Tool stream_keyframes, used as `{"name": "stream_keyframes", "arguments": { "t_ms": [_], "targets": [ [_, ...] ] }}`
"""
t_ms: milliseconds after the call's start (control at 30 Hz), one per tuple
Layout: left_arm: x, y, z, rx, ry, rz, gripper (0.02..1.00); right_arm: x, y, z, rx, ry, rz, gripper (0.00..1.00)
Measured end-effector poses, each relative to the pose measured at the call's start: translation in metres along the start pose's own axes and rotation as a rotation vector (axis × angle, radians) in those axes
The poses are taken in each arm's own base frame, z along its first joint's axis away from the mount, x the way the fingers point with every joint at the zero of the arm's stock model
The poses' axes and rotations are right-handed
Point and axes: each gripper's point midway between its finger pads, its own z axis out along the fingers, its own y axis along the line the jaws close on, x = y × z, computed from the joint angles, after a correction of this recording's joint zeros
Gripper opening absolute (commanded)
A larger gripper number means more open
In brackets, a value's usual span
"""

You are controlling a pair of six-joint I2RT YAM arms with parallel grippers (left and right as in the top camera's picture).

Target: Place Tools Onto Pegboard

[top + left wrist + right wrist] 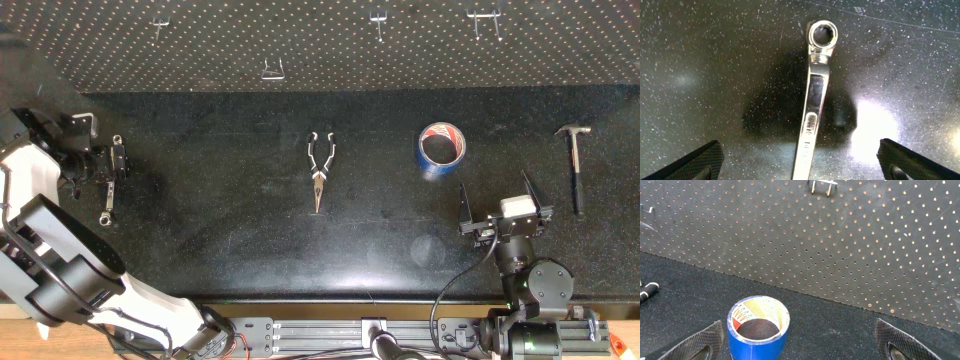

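From above, the left hand [98, 170] hangs near the counter's [230, 230] left edge, over a wrench [105, 205] that lies flat there, its length running from the pegboard side toward the front. Pliers [320, 168] lie mid-counter, nose toward the front edge. A tape [441, 147] roll stands on end to their right. A hammer [575, 170] lies close to the right edge, head toward the pegboard [330, 45]. The right hand [503, 205] sits nearer the front edge than the tape, between tape and hammer, spread wide and holding nothing. Bare hooks [272, 70] stick out of the pegboard.

At the left wrist, the wrench lies on the counter straight down the gap between the fingers [695, 162]. Its ring end points away from the hand and its shaft runs back between them. The left hand is released, and both fingers stand well off the shaft.

At the right wrist, the tape stands open core up, ahead of the gap and closer to one side, touching neither finger. The pegboard rises behind it.
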Motion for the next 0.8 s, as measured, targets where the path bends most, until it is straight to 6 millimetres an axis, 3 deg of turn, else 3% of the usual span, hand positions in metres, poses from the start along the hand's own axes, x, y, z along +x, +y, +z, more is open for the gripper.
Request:
{"name": "stream_keyframes", "arguments": {
  "t_ms": [200,300,333,367,400,433,733,800],
  "targets": [
    [0.007,-0.002,0.020,0.027,0.041,0.061,0.998,0.000,0.000,0.000,0.000,0.000,0.000,0.976],
    [0.006,-0.002,0.020,0.025,0.036,0.065,0.967,0.000,0.000,0.000,0.000,0.000,0.000,0.976],
    [0.005,-0.002,0.020,0.025,0.035,0.065,0.704,0.000,0.000,0.000,0.000,0.000,0.000,0.976],
    [0.005,-0.002,0.020,0.025,0.035,0.066,0.277,0.000,0.000,0.000,0.000,0.000,0.000,0.976],
    [0.005,-0.002,0.020,0.026,0.034,0.066,0.082,0.000,0.000,0.000,0.000,0.000,0.000,0.976],
    [0.004,-0.002,0.020,0.026,0.031,0.070,0.029,0.000,0.000,0.000,0.000,0.000,0.000,0.976],
    [0.005,-0.005,0.018,0.037,0.034,0.070,0.027,0.000,0.000,0.000,0.000,0.000,0.000,0.976],
    [-0.004,-0.011,0.002,0.023,0.006,0.024,0.029,0.000,0.000,0.000,0.000,0.000,0.000,0.976]
  ]
}}
